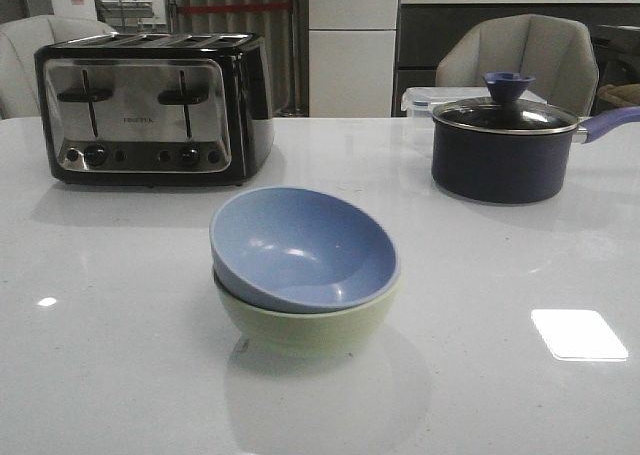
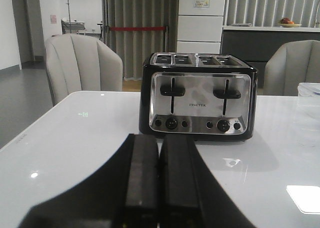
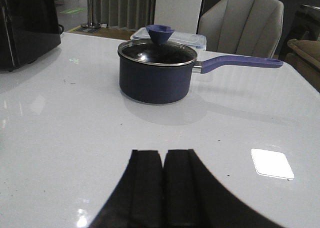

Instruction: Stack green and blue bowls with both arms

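Blue bowl (image 1: 300, 250) tilted inside green bowl (image 1: 305, 320), seemingly unseated.

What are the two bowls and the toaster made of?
The blue bowl and the green bowl under it look like matte plastic or glazed ceramic: only soft, dull highlights, so it stays open. The toaster has a shiny, mirror-like metal front in a glossy black, probably plastic, shell.

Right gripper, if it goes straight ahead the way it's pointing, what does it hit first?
Probably the dark navy lidded saucepan: it sits ahead of the shut right gripper, slightly off-centre, with bare white table between them. Depth is unclear.
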{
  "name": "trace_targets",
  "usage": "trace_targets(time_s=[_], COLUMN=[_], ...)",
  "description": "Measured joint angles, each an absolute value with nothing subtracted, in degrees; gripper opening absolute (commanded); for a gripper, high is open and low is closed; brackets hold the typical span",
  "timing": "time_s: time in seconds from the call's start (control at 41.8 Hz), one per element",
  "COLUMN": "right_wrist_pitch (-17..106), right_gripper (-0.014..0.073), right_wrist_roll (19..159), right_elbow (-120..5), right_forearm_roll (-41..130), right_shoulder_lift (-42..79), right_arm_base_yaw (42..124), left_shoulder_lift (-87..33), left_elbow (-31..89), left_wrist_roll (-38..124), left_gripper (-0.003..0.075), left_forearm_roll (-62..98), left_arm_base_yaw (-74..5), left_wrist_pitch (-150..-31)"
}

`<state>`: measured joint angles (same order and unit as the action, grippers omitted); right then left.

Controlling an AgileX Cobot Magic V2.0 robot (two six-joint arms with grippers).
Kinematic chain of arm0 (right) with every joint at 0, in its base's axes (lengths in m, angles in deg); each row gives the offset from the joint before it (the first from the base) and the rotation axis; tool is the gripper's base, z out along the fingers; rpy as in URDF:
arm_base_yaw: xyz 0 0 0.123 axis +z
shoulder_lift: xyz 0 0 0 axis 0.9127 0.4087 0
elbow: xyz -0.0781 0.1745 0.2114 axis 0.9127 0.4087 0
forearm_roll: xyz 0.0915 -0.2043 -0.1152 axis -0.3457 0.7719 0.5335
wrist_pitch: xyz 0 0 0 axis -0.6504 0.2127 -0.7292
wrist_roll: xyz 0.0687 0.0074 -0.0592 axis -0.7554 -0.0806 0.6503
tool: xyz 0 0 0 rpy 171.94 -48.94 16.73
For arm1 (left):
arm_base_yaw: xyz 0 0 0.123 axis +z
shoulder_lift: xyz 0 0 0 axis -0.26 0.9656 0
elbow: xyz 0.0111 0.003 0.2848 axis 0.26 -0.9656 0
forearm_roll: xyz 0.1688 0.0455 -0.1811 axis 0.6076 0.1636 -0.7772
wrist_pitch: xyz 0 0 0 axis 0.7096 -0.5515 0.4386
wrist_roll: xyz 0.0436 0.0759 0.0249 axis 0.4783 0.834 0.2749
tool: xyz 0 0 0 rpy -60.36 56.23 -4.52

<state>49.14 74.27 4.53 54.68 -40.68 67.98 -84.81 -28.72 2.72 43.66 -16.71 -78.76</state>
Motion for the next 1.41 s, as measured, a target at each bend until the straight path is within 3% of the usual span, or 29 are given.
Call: trace_targets(time_s=[0.526, 1.41], right_wrist_pitch=[57.22, 55.18], right_gripper=[0.0068, 0.0068], right_wrist_roll=[69.13, 68.91], right_elbow=[4.53, 4.53], right_forearm_roll=[54.84, 56.18], right_shoulder_lift=[-40.68, -40.68], right_arm_base_yaw=[67.75, 65.67], left_shoulder_lift=[-84.81, -84.81], left_elbow=[-28.72, -28.72], left_wrist_roll=[2.72, 2.72], left_gripper=[0.0093, 0.0093], left_forearm_roll=[43.66, 43.66], left_arm_base_yaw=[-16.71, -16.71], left_wrist_pitch=[-78.76, -78.76])
